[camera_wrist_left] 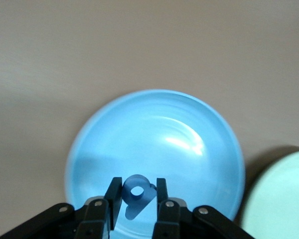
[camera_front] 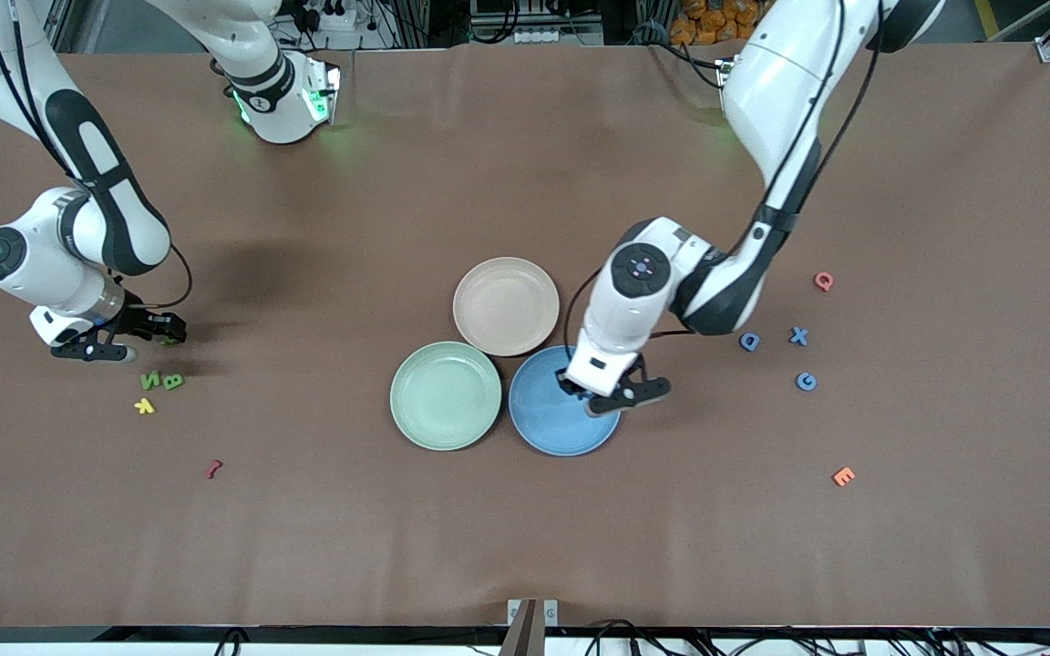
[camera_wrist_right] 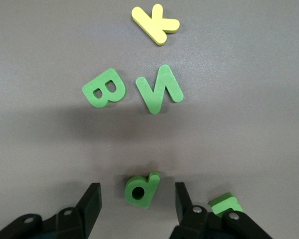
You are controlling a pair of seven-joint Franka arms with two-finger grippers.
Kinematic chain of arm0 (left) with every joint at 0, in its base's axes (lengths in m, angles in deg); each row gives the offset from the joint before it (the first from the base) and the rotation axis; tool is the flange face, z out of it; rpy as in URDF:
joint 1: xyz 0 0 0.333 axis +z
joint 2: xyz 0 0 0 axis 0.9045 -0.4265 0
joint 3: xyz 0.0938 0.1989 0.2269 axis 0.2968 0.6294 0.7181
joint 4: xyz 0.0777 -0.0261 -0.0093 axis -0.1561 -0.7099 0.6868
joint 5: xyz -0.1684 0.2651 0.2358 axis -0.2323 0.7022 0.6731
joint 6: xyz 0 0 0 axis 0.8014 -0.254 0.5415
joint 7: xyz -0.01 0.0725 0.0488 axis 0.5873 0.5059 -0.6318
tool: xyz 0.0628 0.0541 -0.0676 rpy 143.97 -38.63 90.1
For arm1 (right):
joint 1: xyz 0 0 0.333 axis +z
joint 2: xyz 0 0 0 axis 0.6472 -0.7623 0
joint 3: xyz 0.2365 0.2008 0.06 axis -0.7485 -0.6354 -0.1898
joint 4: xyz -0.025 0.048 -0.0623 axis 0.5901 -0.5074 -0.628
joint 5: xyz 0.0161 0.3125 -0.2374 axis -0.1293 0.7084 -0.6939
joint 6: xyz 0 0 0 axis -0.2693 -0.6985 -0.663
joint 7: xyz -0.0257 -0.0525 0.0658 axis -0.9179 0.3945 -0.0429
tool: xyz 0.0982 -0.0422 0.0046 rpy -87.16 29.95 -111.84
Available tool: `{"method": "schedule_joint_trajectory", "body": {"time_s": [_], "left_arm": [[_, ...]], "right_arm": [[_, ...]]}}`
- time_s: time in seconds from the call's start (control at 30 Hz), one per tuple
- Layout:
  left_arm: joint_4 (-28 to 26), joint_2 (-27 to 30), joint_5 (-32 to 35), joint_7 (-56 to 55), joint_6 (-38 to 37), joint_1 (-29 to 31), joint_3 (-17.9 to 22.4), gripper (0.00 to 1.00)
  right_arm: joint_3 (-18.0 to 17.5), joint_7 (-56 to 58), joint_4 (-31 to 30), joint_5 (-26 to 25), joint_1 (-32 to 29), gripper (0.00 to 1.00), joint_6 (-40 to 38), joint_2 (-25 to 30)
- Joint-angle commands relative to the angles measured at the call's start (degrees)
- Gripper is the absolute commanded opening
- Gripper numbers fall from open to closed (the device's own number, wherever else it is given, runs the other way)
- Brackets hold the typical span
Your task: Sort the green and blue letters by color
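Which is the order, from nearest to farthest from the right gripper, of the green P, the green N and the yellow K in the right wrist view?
From the right gripper, open:
1. Green P, on the table between its fingers.
2. Green N, beside the green B.
3. Yellow K, farthest, past the N.

Brown table (camera_front: 525, 528), cables along its edges.
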Motion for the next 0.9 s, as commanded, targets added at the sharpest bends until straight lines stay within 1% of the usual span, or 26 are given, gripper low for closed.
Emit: {"method": "schedule_joint_trajectory", "body": {"time_s": [0.0,0.23,0.27,0.3,0.33,0.37,0.4,0.43,0.53,0.7,0.8,0.87], "left_arm": [[4.0,-4.9,-0.8,-1.2,5.0,-2.0,1.0,0.25],[3.9,-5.9,0.2,0.0,5.1,-2.7,1.3,0.26],[3.8,-5.9,0.4,0.3,5.1,-2.7,1.3,0.27],[3.7,-6.0,0.9,0.5,5.1,-2.7,1.3,0.32],[3.6,-6.0,1.8,0.5,5.1,-2.7,1.3,0.42],[3.6,-6.0,2.5,0.4,5.1,-2.7,1.3,0.57],[3.6,-6.0,3.2,0.4,5.1,-2.7,1.3,0.8],[3.7,-6.0,3.5,0.4,5.1,-2.5,1.2,1.0],[3.5,-5.3,3.5,0.4,3.9,-2.0,1.2,1.0],[3.6,-4.3,3.7,1.9,-2.1,-1.8,1.2,1.0],[3.5,-3.4,3.7,4.5,-4.4,-0.8,1.2,1.0],[3.5,-2.2,3.7,7.3,-7.8,0.4,1.0,1.0]], "right_arm": [[-0.8,1.2,-0.2,1.1,-0.9,0.68,1.5,-0.6],[-0.8,1.2,-0.2,1.1,-0.9,0.66,2.1,-1.2],[-0.8,1.2,-0.2,1.1,-0.9,0.65,2.0,-1.2],[-0.8,1.2,-0.2,1.1,-0.9,0.64,2.0,-1.2],[-0.8,1.2,-0.2,1.1,-0.9,0.64,2.0,-1.2],[-0.8,1.2,-0.2,1.1,-0.9,0.63,2.0,-1.2],[-0.8,1.2,-0.2,1.1,-0.8,0.62,2.1,-1.2],[-0.8,1.2,-0.2,1.1,-0.9,0.62,2.0,-1.2],[-0.8,1.2,-0.2,1.1,-0.9,0.61,2.1,-1.2],[-0.9,1.2,-0.2,1.1,-0.8,0.6,2.1,-1.4],[-0.9,1.2,-0.2,1.1,-0.9,0.6,2.1,-1.6],[-0.9,1.2,-0.1,1.1,-0.9,0.59,2.1,-1.6]]}}
